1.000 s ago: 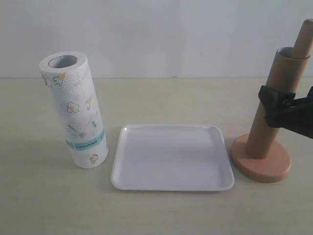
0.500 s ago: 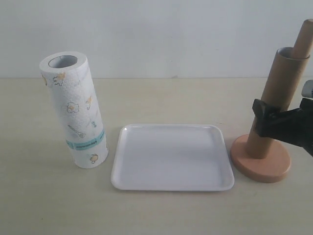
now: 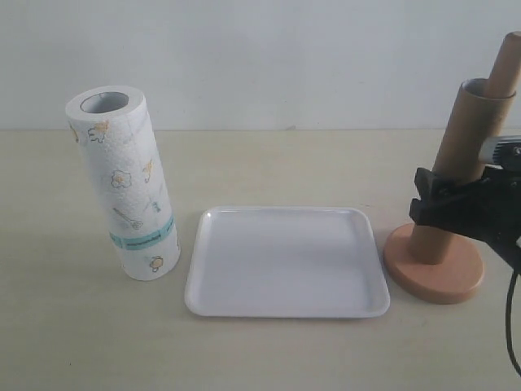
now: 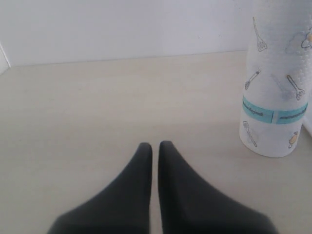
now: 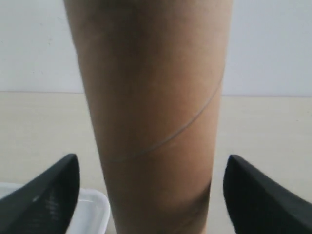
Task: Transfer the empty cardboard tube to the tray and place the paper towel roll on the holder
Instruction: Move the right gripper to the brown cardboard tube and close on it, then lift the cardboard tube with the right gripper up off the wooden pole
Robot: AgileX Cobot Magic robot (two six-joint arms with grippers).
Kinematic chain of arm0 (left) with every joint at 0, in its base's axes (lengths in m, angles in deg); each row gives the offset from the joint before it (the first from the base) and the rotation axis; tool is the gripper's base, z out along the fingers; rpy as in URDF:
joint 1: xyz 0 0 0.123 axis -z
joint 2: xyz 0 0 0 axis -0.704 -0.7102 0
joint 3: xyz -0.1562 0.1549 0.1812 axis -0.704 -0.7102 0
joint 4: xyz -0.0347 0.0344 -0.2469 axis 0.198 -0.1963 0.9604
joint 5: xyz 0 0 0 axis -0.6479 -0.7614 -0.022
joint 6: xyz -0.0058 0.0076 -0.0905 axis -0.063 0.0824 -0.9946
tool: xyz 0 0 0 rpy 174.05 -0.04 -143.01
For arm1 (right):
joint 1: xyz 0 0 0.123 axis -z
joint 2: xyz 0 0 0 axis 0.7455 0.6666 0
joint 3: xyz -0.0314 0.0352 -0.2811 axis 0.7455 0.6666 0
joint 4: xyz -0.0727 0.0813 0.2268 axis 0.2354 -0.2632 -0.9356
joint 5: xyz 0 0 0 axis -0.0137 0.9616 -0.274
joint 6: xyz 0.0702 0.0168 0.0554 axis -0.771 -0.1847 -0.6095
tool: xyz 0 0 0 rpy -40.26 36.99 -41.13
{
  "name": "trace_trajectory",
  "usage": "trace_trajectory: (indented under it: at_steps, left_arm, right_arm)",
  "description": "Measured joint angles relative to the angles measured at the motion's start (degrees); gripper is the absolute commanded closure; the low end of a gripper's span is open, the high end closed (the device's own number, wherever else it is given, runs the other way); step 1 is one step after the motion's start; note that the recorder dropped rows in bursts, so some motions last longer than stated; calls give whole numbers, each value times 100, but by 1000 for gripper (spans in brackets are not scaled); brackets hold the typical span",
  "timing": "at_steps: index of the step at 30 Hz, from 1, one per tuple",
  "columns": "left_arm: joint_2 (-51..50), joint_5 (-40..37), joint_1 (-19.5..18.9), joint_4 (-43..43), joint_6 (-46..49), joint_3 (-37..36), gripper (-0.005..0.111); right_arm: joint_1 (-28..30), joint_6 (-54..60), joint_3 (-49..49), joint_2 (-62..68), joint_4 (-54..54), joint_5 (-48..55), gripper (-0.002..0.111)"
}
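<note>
The empty cardboard tube (image 3: 466,134) stands tilted over the post (image 3: 510,59) of the wooden holder (image 3: 435,275) at the right. My right gripper (image 3: 431,208) straddles the tube's lower half. It is open, and in the right wrist view the tube (image 5: 156,112) fills the space between the fingers of the right gripper (image 5: 152,161) with a gap on each side. The paper towel roll (image 3: 130,183) stands leaning at the left. The white tray (image 3: 285,261) lies between roll and holder. My left gripper (image 4: 155,145) is shut and holds nothing, well above the table near the roll (image 4: 278,87).
A white wall runs behind the beige table (image 3: 269,163). A corner of the tray (image 5: 92,209) shows just beside the tube in the right wrist view. The left arm is outside the exterior view.
My right gripper has slid lower and further around the tube, and its jaws have narrowed slightly. The tube, roll, tray and left gripper have not moved.
</note>
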Motion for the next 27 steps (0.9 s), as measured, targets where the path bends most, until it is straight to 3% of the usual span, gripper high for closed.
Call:
trace_trajectory:
  at_steps: [6, 20, 27]
  left_arm:
    - [0, 0, 0, 0, 0, 0, 103]
    - [0, 0, 0, 0, 0, 0, 103]
    - [0, 0, 0, 0, 0, 0, 103]
  right_arm:
    - [0, 27, -10, 0, -12, 24, 108]
    - [0, 395, -10, -99, -12, -251, 108]
    - [0, 499, -10, -1233, -12, 115, 108]
